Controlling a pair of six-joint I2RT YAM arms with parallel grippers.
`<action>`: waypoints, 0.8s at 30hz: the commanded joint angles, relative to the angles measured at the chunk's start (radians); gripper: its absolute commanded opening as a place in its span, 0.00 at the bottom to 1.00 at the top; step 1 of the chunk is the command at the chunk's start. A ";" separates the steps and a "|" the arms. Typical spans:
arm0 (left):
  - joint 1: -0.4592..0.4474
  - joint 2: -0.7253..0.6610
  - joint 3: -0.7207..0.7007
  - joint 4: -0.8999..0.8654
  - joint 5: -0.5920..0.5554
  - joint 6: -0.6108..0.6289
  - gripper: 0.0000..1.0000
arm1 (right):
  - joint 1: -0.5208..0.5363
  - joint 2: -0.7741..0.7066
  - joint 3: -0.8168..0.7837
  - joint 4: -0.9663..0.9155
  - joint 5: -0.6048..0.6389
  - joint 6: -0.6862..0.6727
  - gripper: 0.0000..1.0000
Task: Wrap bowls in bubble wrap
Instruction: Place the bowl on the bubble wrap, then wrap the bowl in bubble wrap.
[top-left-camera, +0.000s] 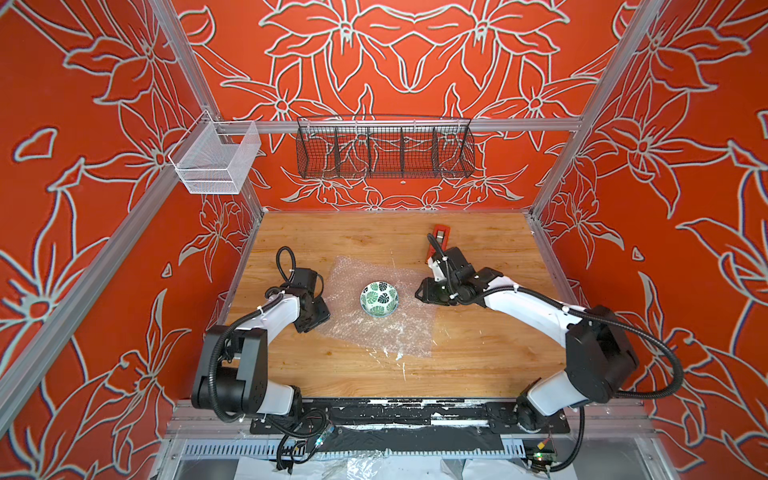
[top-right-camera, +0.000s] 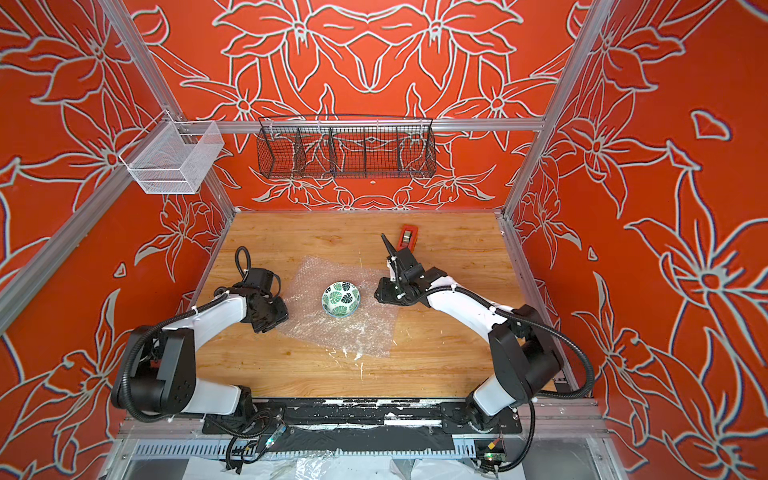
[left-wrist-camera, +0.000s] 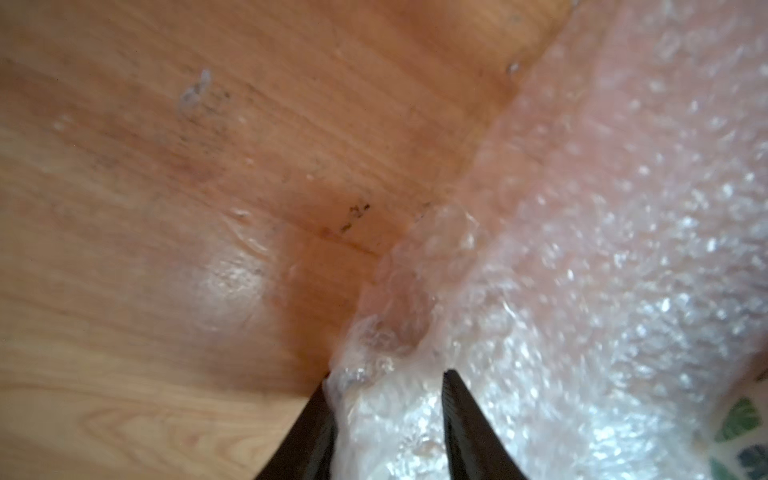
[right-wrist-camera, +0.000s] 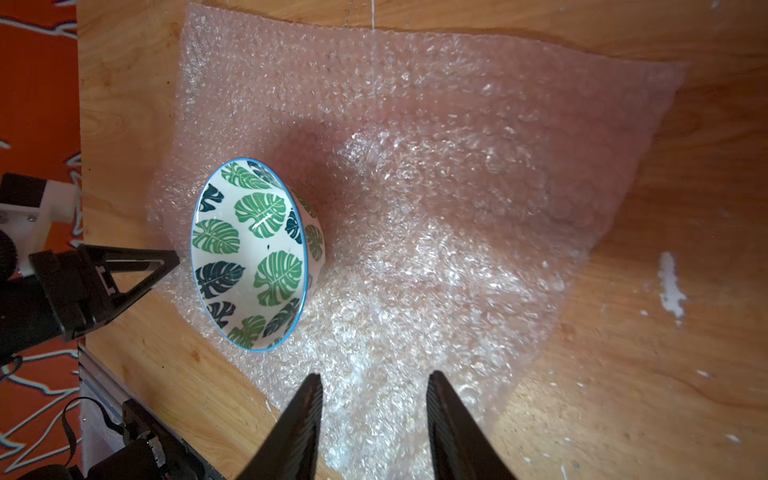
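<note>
Left gripper (left-wrist-camera: 384, 377) straddles the left edge of the bubble wrap (top-left-camera: 374, 332), can't tell if we're pinching it yet; right gripper (right-wrist-camera: 374, 374) hangs spread and empty. Bowl (top-left-camera: 379, 298) sits mid-sheet, unwrapped, so all folding's left.

L end effector (left-wrist-camera: 386, 377) low, part-closed; R end effector (right-wrist-camera: 375, 374) jaws apart.

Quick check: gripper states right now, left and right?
Left gripper: jaws still apart, straddling the edge of the bubble wrap.
Right gripper: open, holding nothing.
</note>
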 joint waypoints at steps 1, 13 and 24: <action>-0.038 0.005 0.032 -0.022 -0.001 0.002 0.24 | -0.005 -0.041 -0.053 -0.014 0.025 -0.006 0.44; -0.114 -0.224 0.068 -0.122 0.108 -0.031 0.00 | -0.022 -0.037 -0.122 0.054 -0.028 -0.017 0.44; -0.176 -0.214 0.125 0.002 0.322 -0.092 0.00 | -0.037 -0.022 -0.126 0.085 -0.021 -0.008 0.44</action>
